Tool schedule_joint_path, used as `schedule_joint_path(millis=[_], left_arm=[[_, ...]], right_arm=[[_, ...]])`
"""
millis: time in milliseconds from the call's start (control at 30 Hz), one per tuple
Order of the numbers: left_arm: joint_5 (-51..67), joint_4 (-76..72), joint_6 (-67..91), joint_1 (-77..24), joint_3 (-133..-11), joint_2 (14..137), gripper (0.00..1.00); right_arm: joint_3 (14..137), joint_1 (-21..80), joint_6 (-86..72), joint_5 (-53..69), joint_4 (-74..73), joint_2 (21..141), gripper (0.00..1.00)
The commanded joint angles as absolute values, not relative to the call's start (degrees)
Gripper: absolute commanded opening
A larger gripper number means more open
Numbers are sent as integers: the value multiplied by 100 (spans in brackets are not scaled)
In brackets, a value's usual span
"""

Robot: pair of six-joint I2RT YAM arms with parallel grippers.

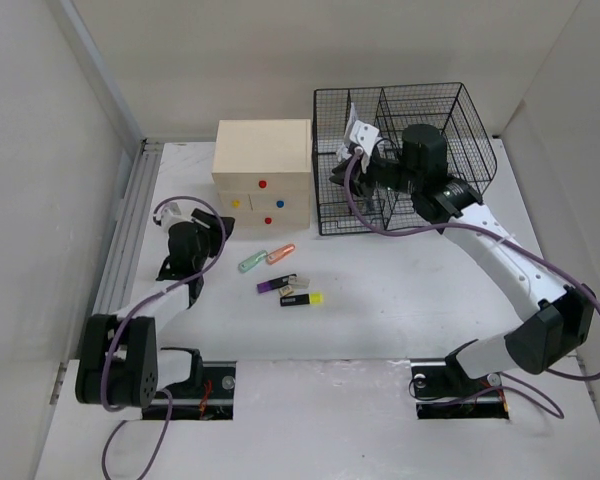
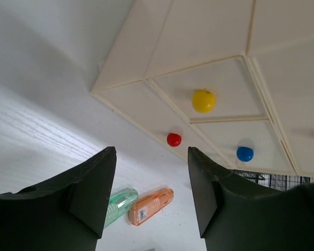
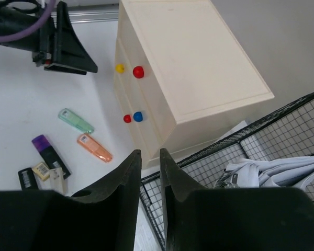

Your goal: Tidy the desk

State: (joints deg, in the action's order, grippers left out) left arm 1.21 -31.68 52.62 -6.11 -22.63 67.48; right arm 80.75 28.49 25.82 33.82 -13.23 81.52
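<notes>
The white desk (image 1: pixel 400 290) has a metal rail (image 1: pixel 130 230) along its left edge. Small items lie loose near its middle: a green case (image 1: pixel 252 262), an orange case (image 1: pixel 280 254), a purple-and-black marker (image 1: pixel 272 285) and a black-and-yellow marker (image 1: pixel 302 299). My left gripper (image 1: pixel 202 232) is open and empty, low over the desk, facing the drawer box. The green case (image 2: pixel 115 206) and orange case (image 2: pixel 150 206) lie between its fingers in view. My right gripper (image 1: pixel 360 160) hangs over the mesh organizer's front-left part, jaws nearly together (image 3: pixel 149 152), holding nothing.
A beige wooden drawer box (image 1: pixel 262 185) with red, yellow and blue knobs stands at the back centre. A black wire mesh organizer (image 1: pixel 450 140) stands to its right, with crumpled white paper (image 3: pixel 272 170) inside. White walls enclose the desk.
</notes>
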Motion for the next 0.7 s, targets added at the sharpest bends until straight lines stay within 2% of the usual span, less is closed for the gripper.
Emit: schedule_joint_path(millis=[0,200,433,667], left_arm=[[879,-4262,5273,-475,-2566,7231,54],[1151,-5070,5326,-475,-2566,7699,55],[1151,-5282,5378,-422,-2619,7857,55],[1099,-5414,5449,-299,-3014,8525,54]], right_arm=[[8086,2786,2479,3823,-1230,7954,26],[7981,2733,2479,3876,-1230,7954,26],[7980,2733,2479,3876,-1230,8007,27],[7980,2733,2479,3876,-1230,8007,27]])
